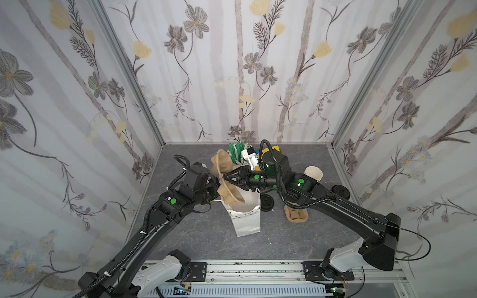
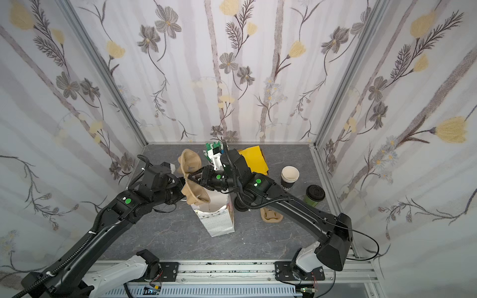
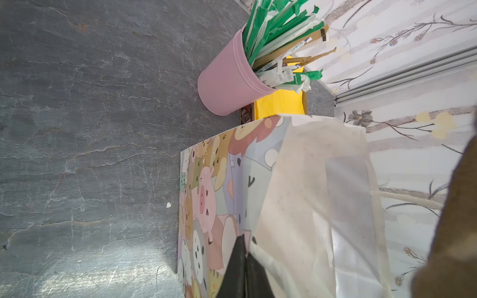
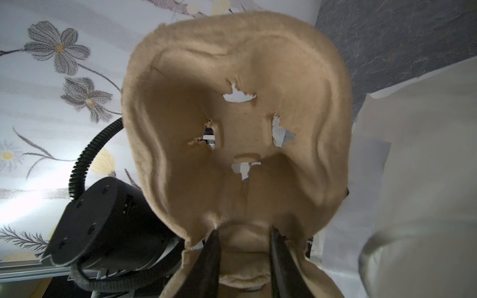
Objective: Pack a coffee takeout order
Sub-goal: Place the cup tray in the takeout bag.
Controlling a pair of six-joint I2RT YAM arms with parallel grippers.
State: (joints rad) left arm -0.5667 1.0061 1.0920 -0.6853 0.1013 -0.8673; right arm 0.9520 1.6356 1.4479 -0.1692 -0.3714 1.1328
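- So, the right gripper (image 4: pixel 244 230) has its fingers (image 4: pixel 210 258) pinched narrow on a ridge of the tan cup carrier (image 4: pixel 232 64). It holds the carrier tipped up on edge over the open mouth of the paper bag (image 2: pixel 219 222).
- Left gripper (image 3: pixel 243 245) is clamped tight on the bag's rim, right next to the carrier.
- The green cup (image 2: pixel 313 201), black lid on, stands upright on the table (image 2: pixel 167 237) by the right-hand wall. It's well apart from both sets of fingers, with nothing touching it.
- Yellow napkin (image 2: pixel 254 158) lies flat at the back, behind the right arm, also untouched.
- Tan sticks (image 3: pixel 309 58) poke out of a pink cup (image 3: pixel 227 82) just beside the napkin, mixed in with green-and-white wrapped ones.
- A stack of lidless cups (image 2: pixel 289 178) sits between the napkin and the green cup.
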